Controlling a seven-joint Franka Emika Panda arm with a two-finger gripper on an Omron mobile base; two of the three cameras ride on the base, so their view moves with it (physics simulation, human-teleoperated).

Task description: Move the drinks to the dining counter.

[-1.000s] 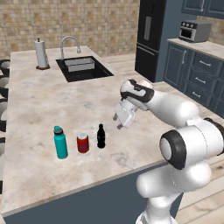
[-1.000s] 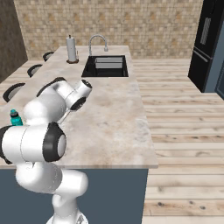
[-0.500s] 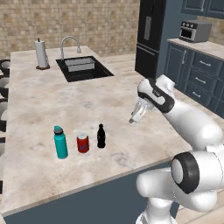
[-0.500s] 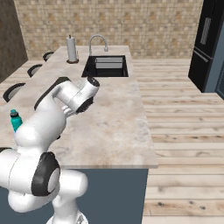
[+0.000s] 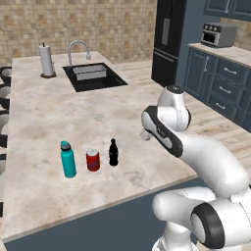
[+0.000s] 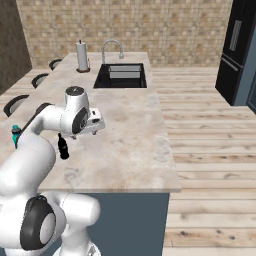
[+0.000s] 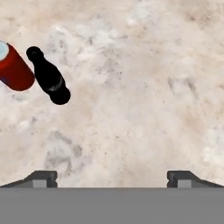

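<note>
Three drinks stand in a row on the dining counter (image 5: 54, 117) near its front edge: a teal bottle (image 5: 68, 160), a red can (image 5: 92, 160) and a small black bottle (image 5: 113, 152). My gripper (image 7: 113, 179) hangs open above bare counter to the right of the black bottle, with nothing between its fingertips (image 7: 41, 178). The hand view looks down on the black bottle (image 7: 48, 76) and the red can (image 7: 15, 68) at its upper left. From the right base, the black bottle (image 6: 63, 147) stands beside my arm, and the teal bottle (image 6: 16, 135) peeks out behind it.
A black sink (image 5: 93, 77) with a chrome faucet (image 5: 78, 49) and a paper towel roll (image 5: 46, 60) sits at the counter's far end. Stools (image 5: 4, 98) line its left side. A black fridge (image 5: 169, 41) and blue cabinets (image 5: 220, 83) stand to the right.
My arm has swung right, carrying the open gripper away from the black bottle to over bare counter. The three drinks have stayed in place.
</note>
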